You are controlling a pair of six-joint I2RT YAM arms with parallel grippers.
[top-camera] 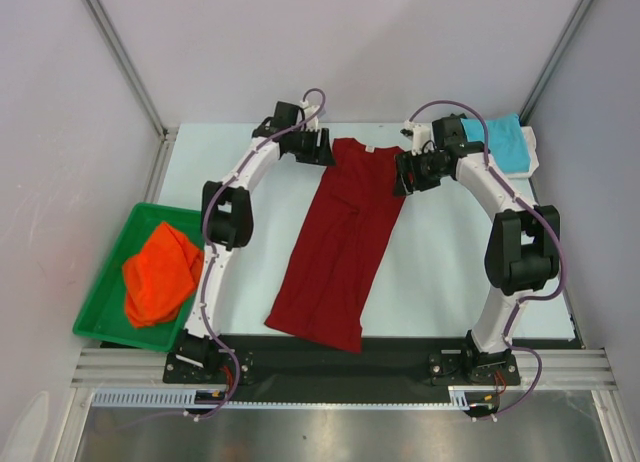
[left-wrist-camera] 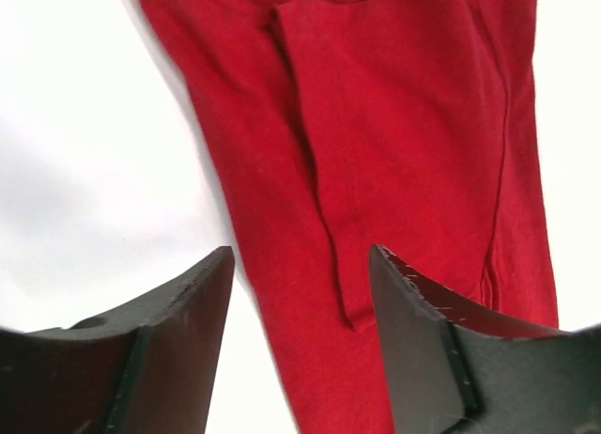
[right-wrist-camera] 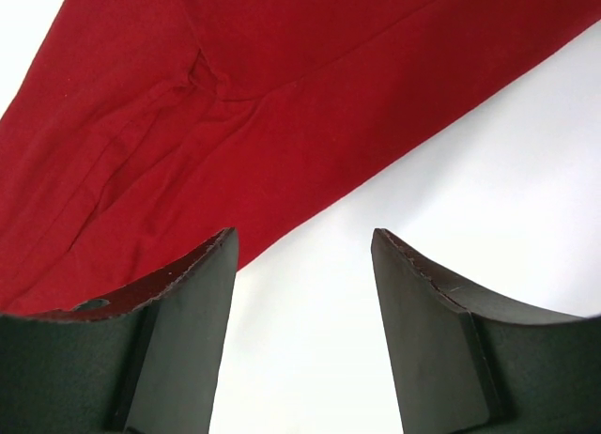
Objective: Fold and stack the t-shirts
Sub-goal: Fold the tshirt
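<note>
Both open, my left pincer (left-wrist-camera: 300,255) and right pincer (right-wrist-camera: 300,237) flank the dark red t-shirt (top-camera: 340,242), lying far-to-near; green tray (top-camera: 103,272) at left edge.

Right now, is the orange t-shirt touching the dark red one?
Apart. The top view shows the orange t-shirt in the green tray, with bare table between it and the dark red t-shirt.
</note>
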